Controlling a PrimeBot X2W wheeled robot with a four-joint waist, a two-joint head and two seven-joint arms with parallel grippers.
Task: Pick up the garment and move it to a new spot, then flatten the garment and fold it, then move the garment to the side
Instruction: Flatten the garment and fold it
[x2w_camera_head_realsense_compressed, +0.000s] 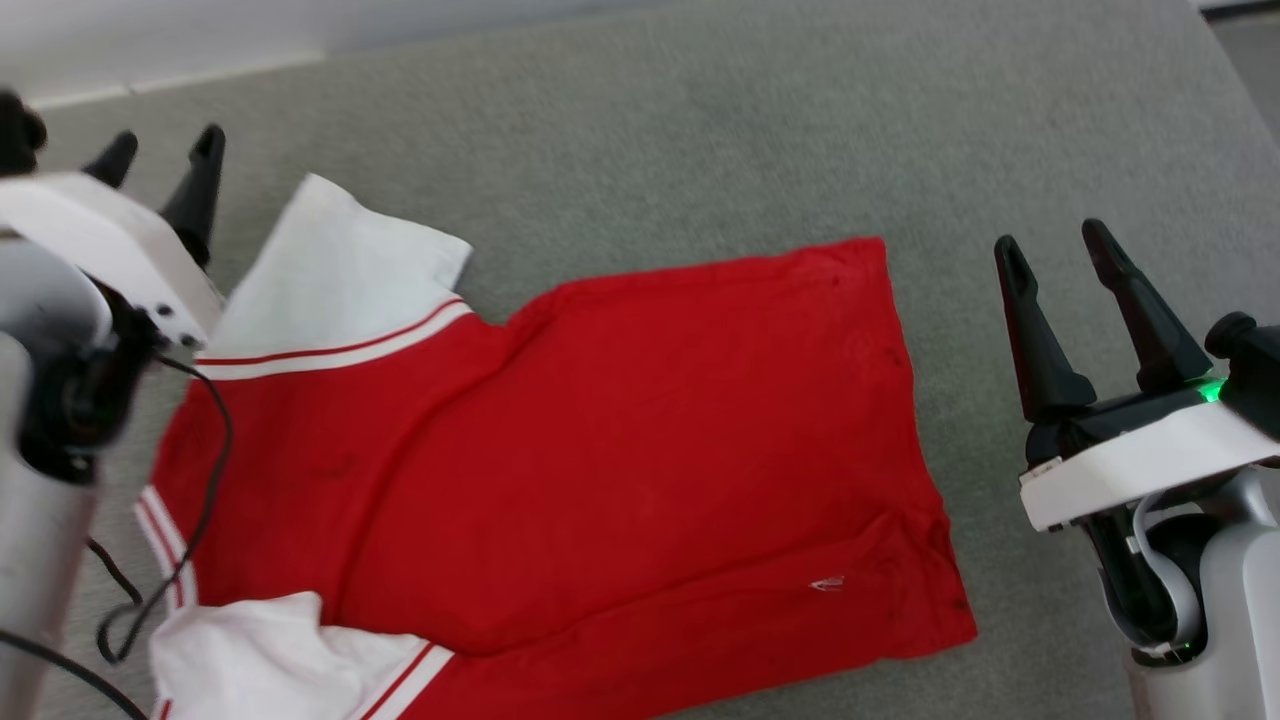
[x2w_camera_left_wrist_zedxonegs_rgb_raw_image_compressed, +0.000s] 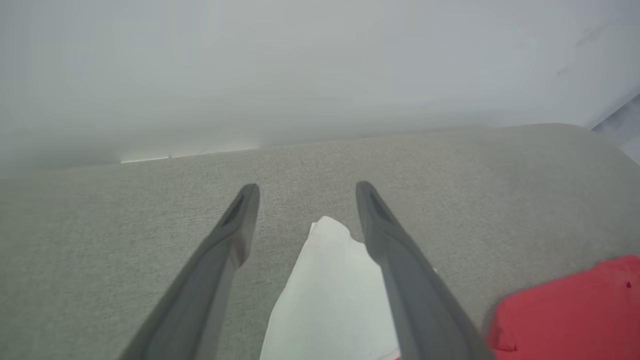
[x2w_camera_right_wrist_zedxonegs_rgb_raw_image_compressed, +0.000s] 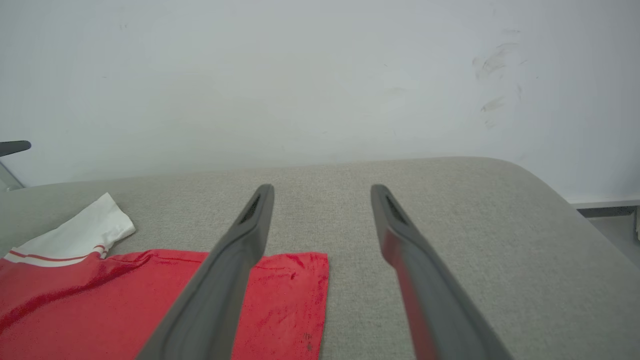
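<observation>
Left tool (x2w_camera_head_realsense_compressed: 162, 150) and right tool (x2w_camera_head_realsense_compressed: 1050, 243) stand open and empty at either end of the shirt (x2w_camera_head_realsense_compressed: 640, 430).
Grey fabric surface (x2w_camera_head_realsense_compressed: 700, 130) carries the red shirt spread nearly flat, plain side up. Its hem faces the right tool, which is apart from it over bare surface. One white sleeve (x2w_camera_head_realsense_compressed: 330, 270) with striped trim lies far left, below the left tool's spread fingers (x2w_camera_left_wrist_zedxonegs_rgb_raw_image_compressed: 220, 255); a second sleeve (x2w_camera_head_realsense_compressed: 260, 660) lies near left. A black cable (x2w_camera_head_realsense_compressed: 205, 480) from the left arm crosses the shirt.
</observation>
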